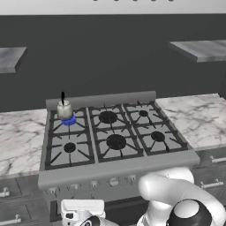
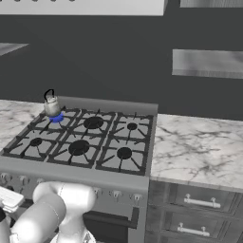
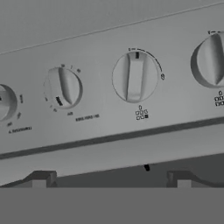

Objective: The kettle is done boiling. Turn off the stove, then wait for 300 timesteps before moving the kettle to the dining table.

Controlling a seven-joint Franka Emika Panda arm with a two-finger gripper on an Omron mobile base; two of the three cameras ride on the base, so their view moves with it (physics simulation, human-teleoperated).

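Observation:
The small silver kettle (image 1: pixel 64 110) (image 2: pixel 51 107) with its thin black handle stands on the rear left burner of the stove (image 1: pixel 115 170) (image 2: pixel 76 172), over a blue flame (image 1: pixel 69 121). My gripper (image 3: pixel 109 181) is held low in front of the stove's knob panel, open, with nothing between its fingertips (image 3: pixel 40 179). Ahead of it in the hand view is a row of grey knobs. One knob (image 3: pixel 64 87) is turned with its mark at the lower left, while the knob (image 3: pixel 134 77) to its right points straight up. The dining table is out of view.
White marble counters flank the stove on the left (image 1: pixel 20 137) and right (image 1: pixel 198 119) (image 2: pixel 199 147). Grey drawers with handles (image 2: pixel 199 201) sit below the right counter. Grey wall shelves (image 1: pixel 201 49) hang above. My white arm (image 1: pixel 176 198) rises in front of the oven.

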